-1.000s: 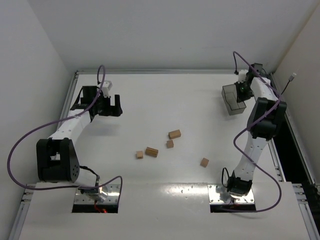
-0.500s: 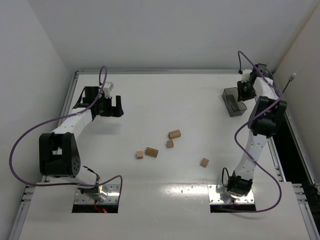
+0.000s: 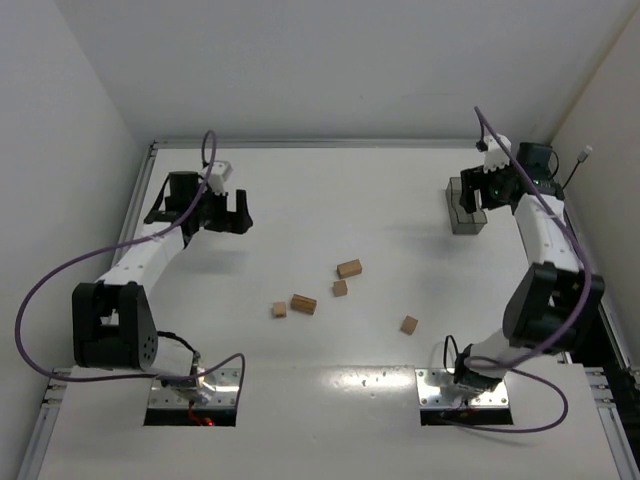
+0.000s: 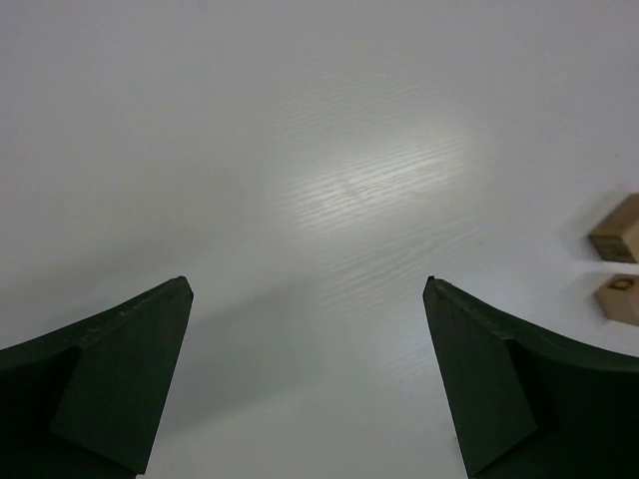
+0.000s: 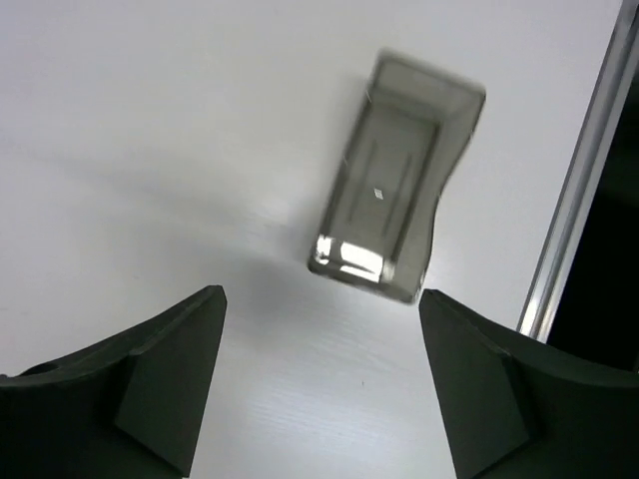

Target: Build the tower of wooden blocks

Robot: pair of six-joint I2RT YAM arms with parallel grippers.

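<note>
Wooden blocks are lying scattered and unstacked, four o'clock from your left gripper, eight o'clock from your right gripper, both gaping empty. Judging them light and rigid, be pinching opposite flat faces.

Two wood blocks cut off by left wrist view's right edge, grey box far rim blurred

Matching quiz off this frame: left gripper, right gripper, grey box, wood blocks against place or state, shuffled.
1. left gripper
2. right gripper
3. grey box
4. wood blocks

A. scattered loose, centre, unstacked
B. jaws open, far right
C. translucent, empty
D. jaws open, far left

Pairs: 1-D, 2-B, 3-C, 4-A
</note>
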